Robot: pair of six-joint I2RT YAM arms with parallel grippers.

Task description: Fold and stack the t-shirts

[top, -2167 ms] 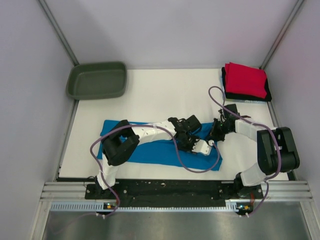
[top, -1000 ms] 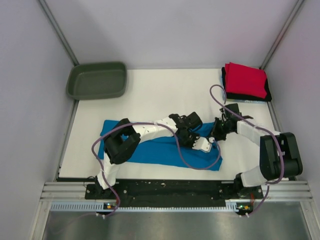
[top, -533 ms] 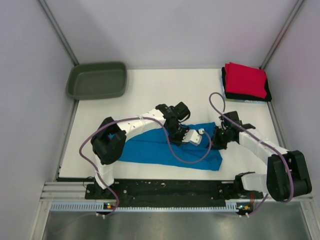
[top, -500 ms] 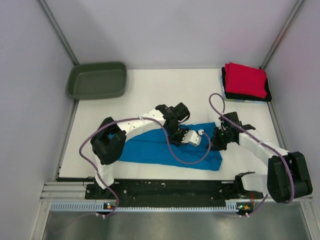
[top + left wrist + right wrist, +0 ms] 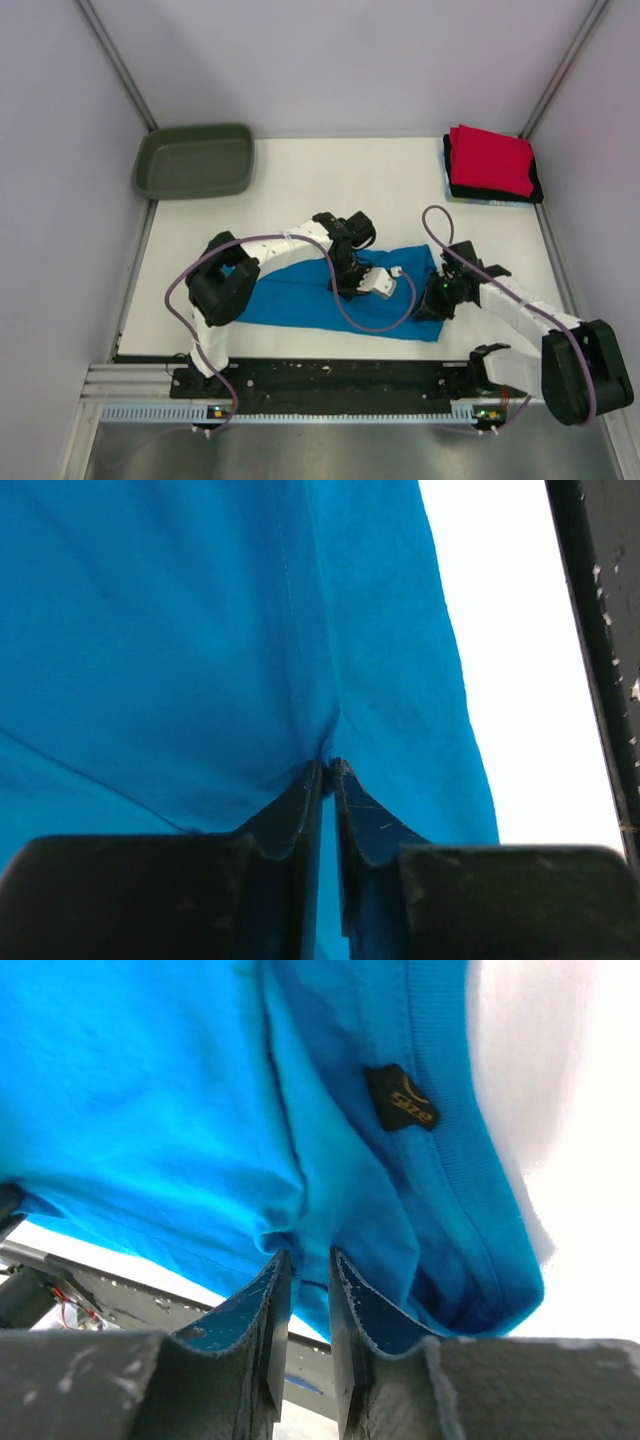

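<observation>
- Down at the near edge of the desk (image 5: 330,180), the left arm (image 5: 225,290) and the right arm (image 5: 570,370) sit on a dark rail (image 5: 340,375). Both lean in over the cloth.
- Just past the rail lies the blue t-shirt (image 5: 290,300). It is spread out long and flat across the front of the desk, from the left arm's elbow to the right arm's wrist.
- The right end effector (image 5: 305,1257) is down at the right end of the blue t-shirt, near its front corner. Its two fingers stand a little apart, and a small bump of blue cloth sits right at the tips. I cannot tell if the cloth is pinched or loose.
- Close above those fingers, the wrist view shows a small dark tag (image 5: 402,1098) sewn on the shirt, beside a thick stitched edge (image 5: 450,1170).
- The left end effector (image 5: 325,770) is over the middle of the blue t-shirt. Its fingers are pressed almost together, with only a thin line between them. The cloth puckers at the tips, so it is clamped on the shirt.
- A purple cable (image 5: 385,322) hangs in a loop across the shirt between the two end effectors.
- Far back in the right corner is a neat pile. A folded red t-shirt (image 5: 490,158) lies on top of a black t-shirt (image 5: 448,172).
- Far back in the left corner sits a dark green tub (image 5: 195,160), well apart from all the shirts.
</observation>
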